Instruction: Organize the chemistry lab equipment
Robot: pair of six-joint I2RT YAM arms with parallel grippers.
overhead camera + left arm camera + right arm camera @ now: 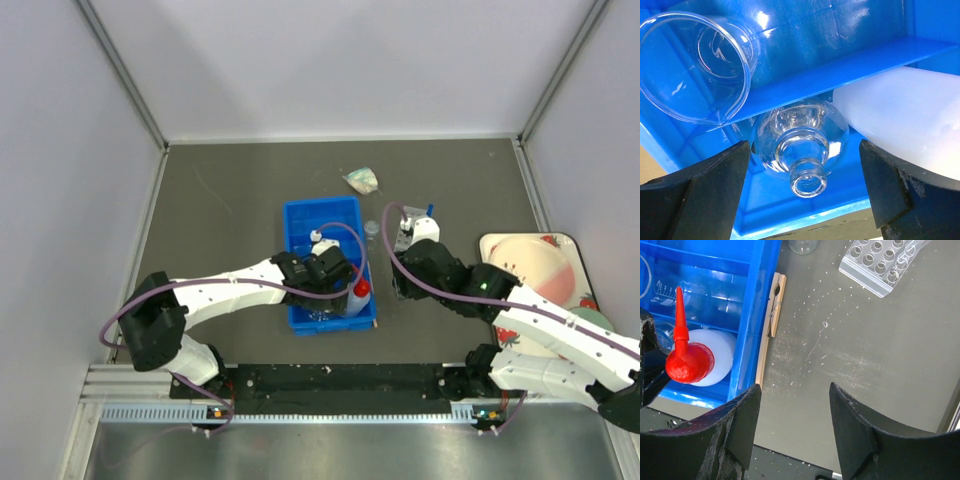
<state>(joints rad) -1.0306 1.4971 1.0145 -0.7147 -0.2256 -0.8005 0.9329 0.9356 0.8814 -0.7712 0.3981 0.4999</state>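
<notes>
- Dark grey table point(220, 200): carries everything listed below.
- Blue divided plastic bin point(305, 225): sits mid-table, between the two arms.
- Left gripper point(804, 147): hangs over the bin's near end, jaws spread wide on either side of the flask, gripping nothing.
- Right gripper point(795, 390): hovers over bare table to the right of the bin, jaws apart, holding nothing.
- White squeeze bottle with red nozzle point(715, 357): lies in the bin's near right compartment.
- Clear plastic tube rack point(880, 265): rests on the table, well apart from the bin.
- Clear glass beaker point(700, 65): stands upright in the bin (open end up), beyond a divider.
- Round clear glass flask point(800, 140): lies just beside the bottle, neck towards the left wrist camera.
- Wooden stick-like clamp point(771, 325): lies on the table along the bin's right outer wall.
</notes>
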